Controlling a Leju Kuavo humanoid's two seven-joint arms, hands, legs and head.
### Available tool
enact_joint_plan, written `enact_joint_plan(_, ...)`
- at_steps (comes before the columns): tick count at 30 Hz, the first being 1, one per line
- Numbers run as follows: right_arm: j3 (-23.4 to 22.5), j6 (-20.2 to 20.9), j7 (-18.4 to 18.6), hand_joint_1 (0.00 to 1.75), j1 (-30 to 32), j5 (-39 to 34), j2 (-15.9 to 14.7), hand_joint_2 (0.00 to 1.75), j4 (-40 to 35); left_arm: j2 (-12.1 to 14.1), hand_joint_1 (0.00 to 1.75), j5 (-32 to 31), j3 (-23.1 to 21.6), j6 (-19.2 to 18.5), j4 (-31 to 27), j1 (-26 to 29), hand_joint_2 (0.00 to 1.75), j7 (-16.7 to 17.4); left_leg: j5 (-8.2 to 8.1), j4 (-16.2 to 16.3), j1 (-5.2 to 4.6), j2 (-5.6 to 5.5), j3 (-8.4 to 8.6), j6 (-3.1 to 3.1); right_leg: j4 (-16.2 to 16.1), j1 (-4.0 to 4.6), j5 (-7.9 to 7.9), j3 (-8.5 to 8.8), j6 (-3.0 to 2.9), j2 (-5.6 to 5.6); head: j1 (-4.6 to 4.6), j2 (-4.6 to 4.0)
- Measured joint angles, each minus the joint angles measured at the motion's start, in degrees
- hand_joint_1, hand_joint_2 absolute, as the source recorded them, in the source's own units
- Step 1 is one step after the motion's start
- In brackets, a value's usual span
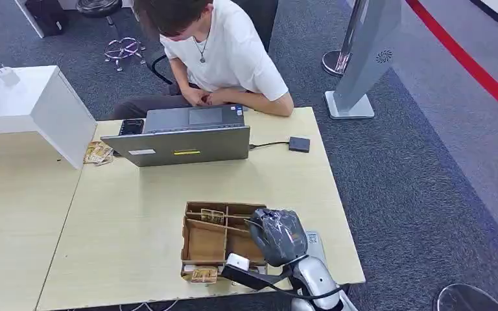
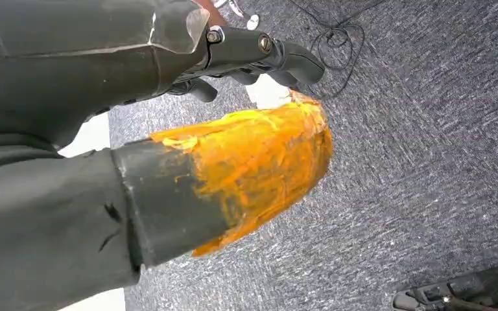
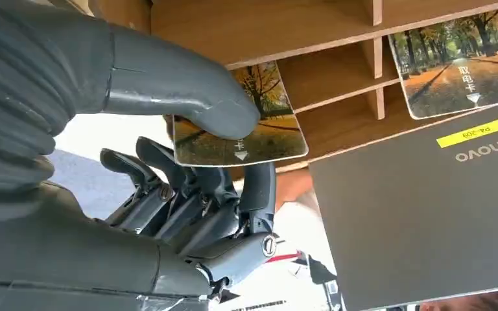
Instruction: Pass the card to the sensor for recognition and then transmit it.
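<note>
Right wrist view showed the card (image 3: 237, 133) pinched under our right robot hand's (image 3: 188, 162) thumb, fingers curled beneath, just off the box (image 1: 217, 240) that held another card (image 3: 457, 61). Its long axis ran parallel to the laptop (image 1: 185, 144); the sensor (image 1: 299, 144) lay beyond, right of it, on the worktop (image 1: 136, 214). Our left robot hand (image 2: 246, 58) hung over carpet, seemingly empty.
</note>
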Motion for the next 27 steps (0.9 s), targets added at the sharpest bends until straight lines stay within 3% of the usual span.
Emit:
enact_joint_plan(10,0.0,-1.13,-0.5,1.75,1.03,0.31,0.0,1.75,-2.12,0.02,0.0,0.37,0.02,0.06,0.0,0.01,0.0,0.0,0.0,0.0,0.0,0.0,0.0,0.0,0.0,0.0,0.0,0.0,0.0,0.0,0.0,0.0)
enact_joint_plan(27,-0.07,-3.1,-1.09,1.75,4.61,1.14,-0.46,1.75,-13.47,0.0,0.0,1.22,0.0,0.59,0.0,0.02,0.0,0.11,0.0,0.0,0.0,0.0,0.0,0.0,0.0,0.0,0.0,-0.01,0.0,0.0,0.0,0.0)
